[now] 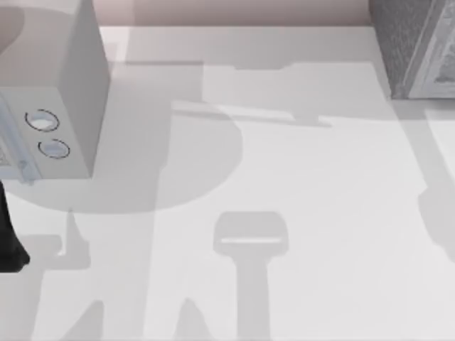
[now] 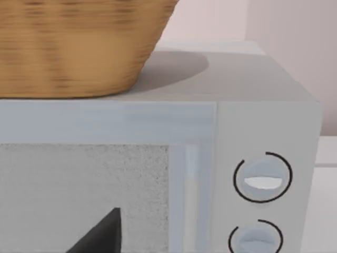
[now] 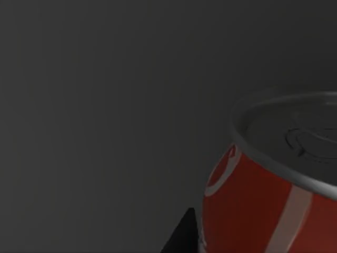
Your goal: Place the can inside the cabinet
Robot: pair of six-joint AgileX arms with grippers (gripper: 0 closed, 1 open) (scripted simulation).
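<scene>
Top view: the tabletop (image 1: pixel 298 213) is the broadest thing, pale and crossed by shadows of the arms. At two o'clock stands the cabinet (image 1: pixel 405 42), a dark speckled box with a paler framed door, cut by the picture's edge. At ten o'clock sits a smooth light-grey box (image 1: pixel 64 85) with two round dials (image 1: pixel 43 121) on its front. A dark part of the left arm (image 1: pixel 8 241) shows at nine o'clock, parked by that box.

The left wrist view faces the same box, its dials (image 2: pixel 262 178) beside a speckled window, with a woven basket (image 2: pixel 79 47) resting on its top. A dark tip (image 2: pixel 102 234) juts in low down, and I cannot tell whether the left fingers are open or closed.

The right wrist view is dim, with flat dark grey behind the can (image 3: pixel 268 184). The can stands upright, red-bodied with a silver top, very close to the camera. A dark fingertip (image 3: pixel 184 237) lies beside its side. Likely the right fingers grip it inside the cabinet's dark interior, but I cannot tell their state.
</scene>
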